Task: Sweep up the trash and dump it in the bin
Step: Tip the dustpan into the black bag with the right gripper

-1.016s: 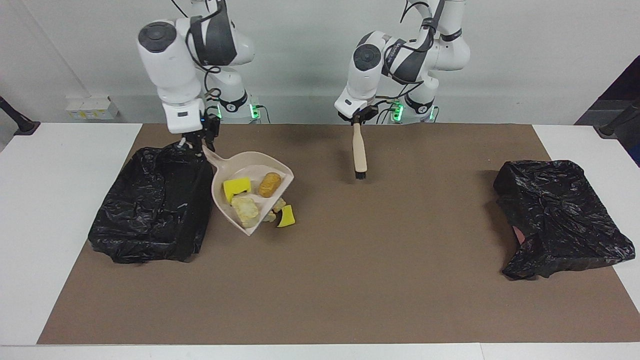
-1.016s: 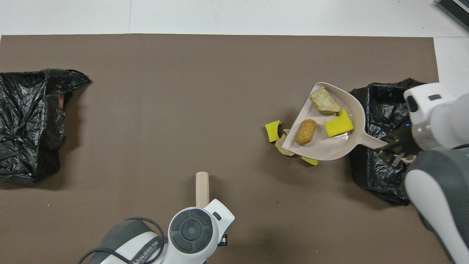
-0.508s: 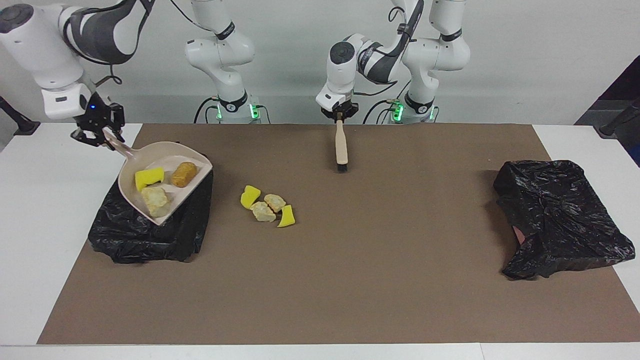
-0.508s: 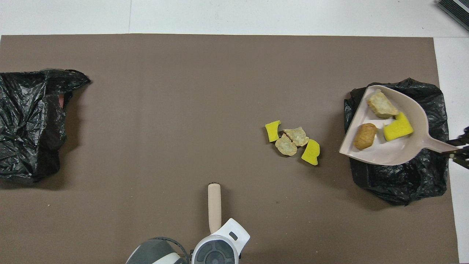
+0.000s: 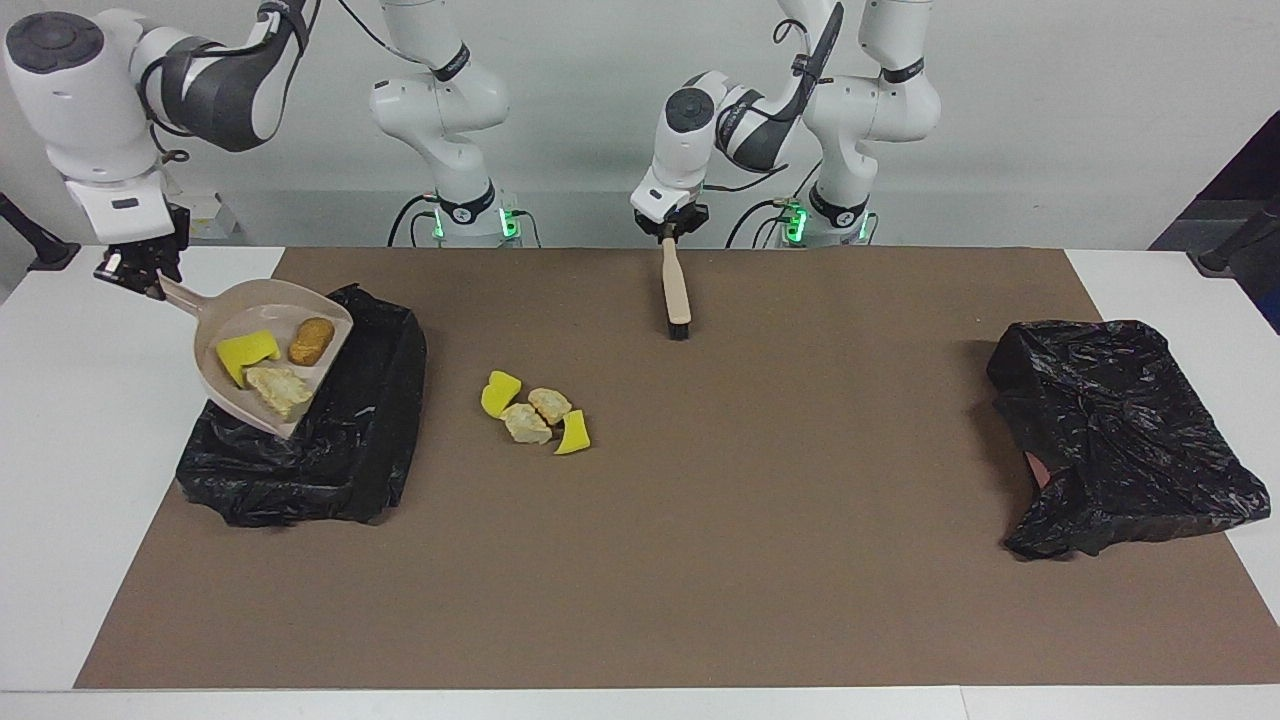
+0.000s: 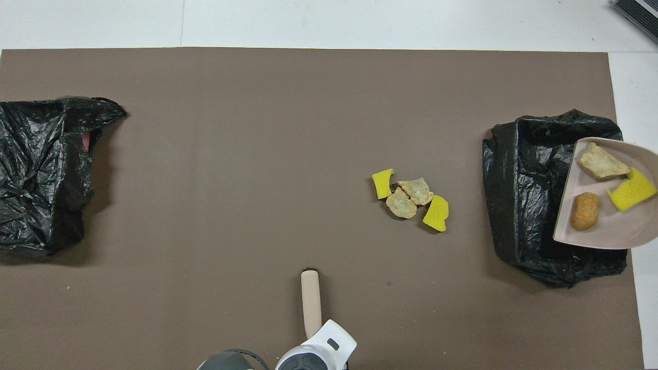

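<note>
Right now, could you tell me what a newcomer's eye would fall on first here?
The dustpan, held by its handle in the right gripper and tilted over the bin, carries three bits. Four bits of trash lie clustered on the mat. The left gripper holds a brush low over the mat.

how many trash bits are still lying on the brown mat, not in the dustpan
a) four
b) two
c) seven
a: four trash bits lie clustered on the mat, two yellow and two tan, while three more sit in the dustpan held up over the bin bag.
</note>
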Controlling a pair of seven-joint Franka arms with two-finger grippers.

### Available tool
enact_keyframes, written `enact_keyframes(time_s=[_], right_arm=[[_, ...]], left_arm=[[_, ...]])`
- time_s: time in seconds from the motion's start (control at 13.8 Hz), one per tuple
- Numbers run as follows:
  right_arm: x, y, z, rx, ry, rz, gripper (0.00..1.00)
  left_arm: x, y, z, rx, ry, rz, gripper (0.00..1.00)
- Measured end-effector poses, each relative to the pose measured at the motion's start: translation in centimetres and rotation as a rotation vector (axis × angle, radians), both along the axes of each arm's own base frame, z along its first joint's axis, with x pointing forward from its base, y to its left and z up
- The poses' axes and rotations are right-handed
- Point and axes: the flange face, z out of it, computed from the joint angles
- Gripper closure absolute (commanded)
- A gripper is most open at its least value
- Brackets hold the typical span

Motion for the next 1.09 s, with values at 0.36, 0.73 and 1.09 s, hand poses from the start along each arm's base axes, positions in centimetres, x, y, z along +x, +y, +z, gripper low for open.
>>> enact_keyframes(time_s=[0.36,0.73,1.09], right_arm=[[2.3,6.2,0.6,-0.188,0.057,0.205,1.0],[2.9,10.3,2.1,-0.395,0.153,0.348,1.0],[1.5,13.8,7.0,-0.424,0.13,0.184,1.0]], left_arm=[[1.5,0.1,1.0,-0.034,-0.01,-0.011,0.0],[10.9,4.5,6.3,-0.053,-0.126,-0.035,0.0],[21.8,14.9,14.8,-0.034,-0.227,-0.1,0.0]])
